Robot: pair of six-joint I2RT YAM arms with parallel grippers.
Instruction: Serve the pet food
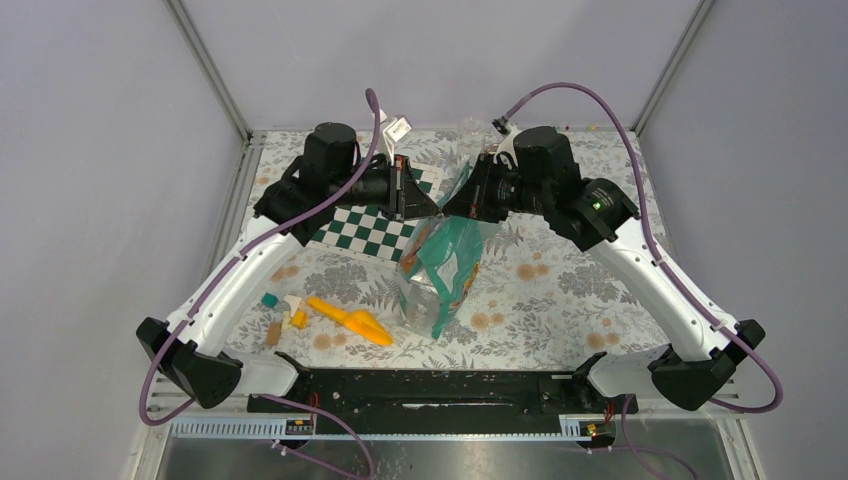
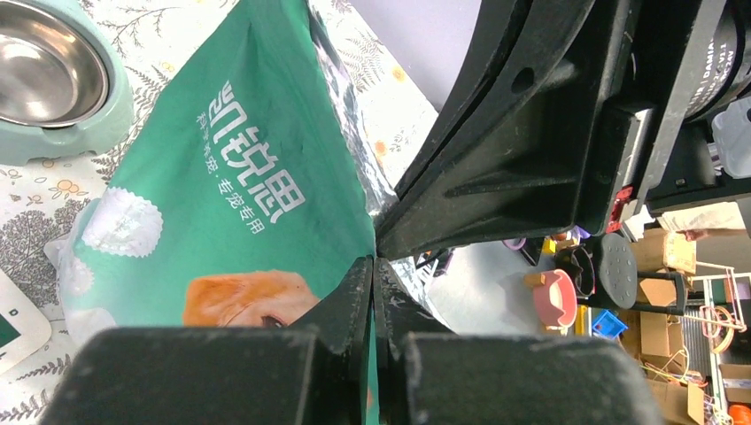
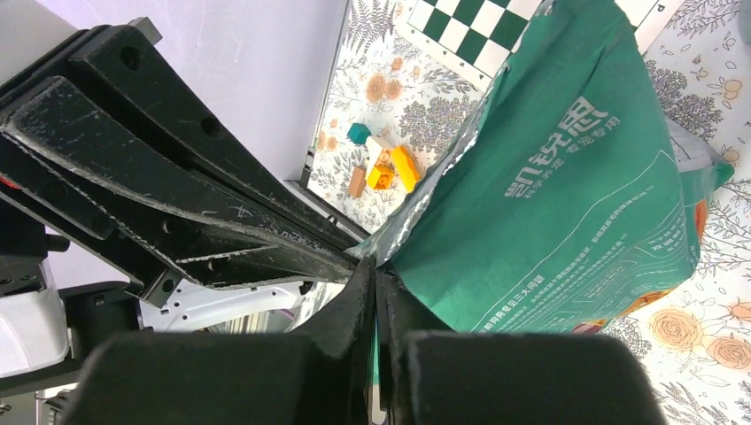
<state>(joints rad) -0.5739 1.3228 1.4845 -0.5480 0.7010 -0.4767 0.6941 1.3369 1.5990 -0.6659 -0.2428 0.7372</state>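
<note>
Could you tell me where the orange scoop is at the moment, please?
In the top view, the orange scoop lies left of centre on the table, between the small blocks on its left and the green bag on its right.

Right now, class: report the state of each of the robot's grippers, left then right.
Left gripper: closed, pinching the top edge of the green pet food bag.
Right gripper: closed, pinching the same bag's top edge.
</note>
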